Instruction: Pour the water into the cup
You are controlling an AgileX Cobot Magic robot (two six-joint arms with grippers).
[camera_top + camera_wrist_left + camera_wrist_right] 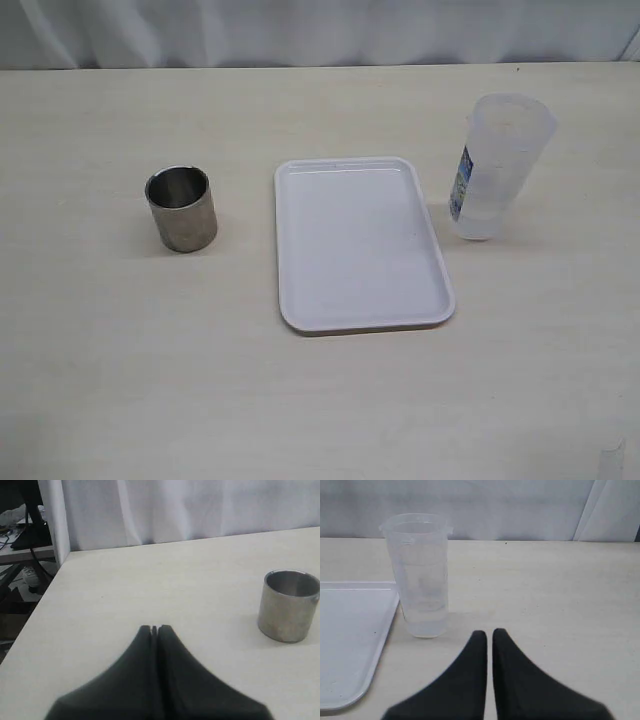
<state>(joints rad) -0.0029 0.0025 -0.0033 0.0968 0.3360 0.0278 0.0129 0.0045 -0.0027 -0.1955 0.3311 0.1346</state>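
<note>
Sitting well apart from your left gripper [154, 628], cup [288, 605] stands upright on table [100, 380], left of tray [360, 245] in exterior view. Both your grippers clenched, empty; right gripper [486, 632] well away from tumbler [420, 575], not touching. Cup: short brushed-steel cylinder, dark shiny inside. Water [426, 622]: shallow clear layer in translucent plastic tumbler. Tray white, smooth, round-cornered.
</note>
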